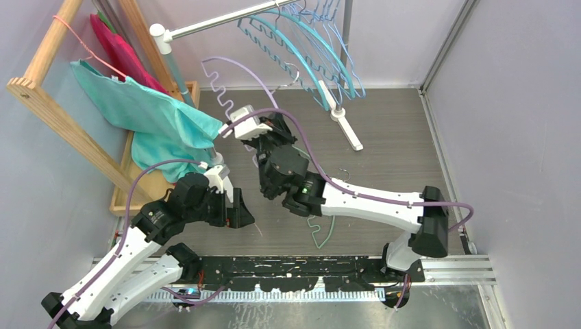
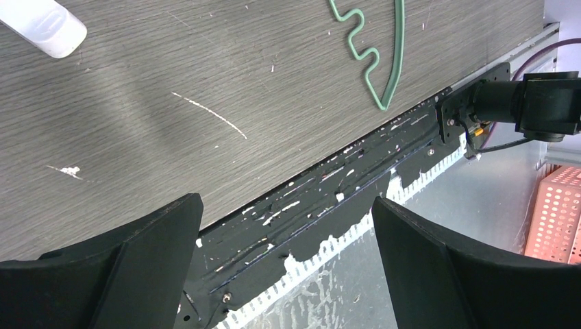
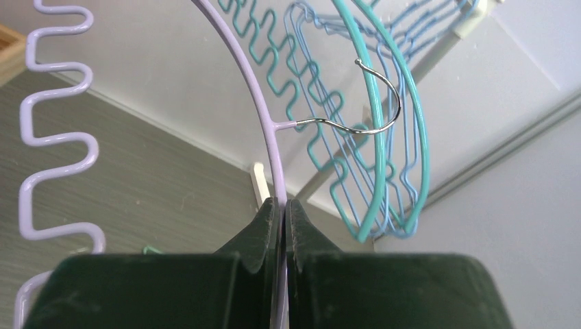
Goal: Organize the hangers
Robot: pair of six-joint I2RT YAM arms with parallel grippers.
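Lavender hanger [image 3: 273, 127] pinched in right end effector [image 3: 283, 204]; left end effector [image 2: 286, 203] gapes wide.

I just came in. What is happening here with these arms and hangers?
The right gripper is shut on a lavender hanger and holds it up, its hook pointing toward the blue and teal hangers on the rail. The left gripper is open and empty above the table's near edge. A green hanger lies on the table.

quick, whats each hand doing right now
Left hand: open, holding nothing.
Right hand: closed on the lavender hanger.
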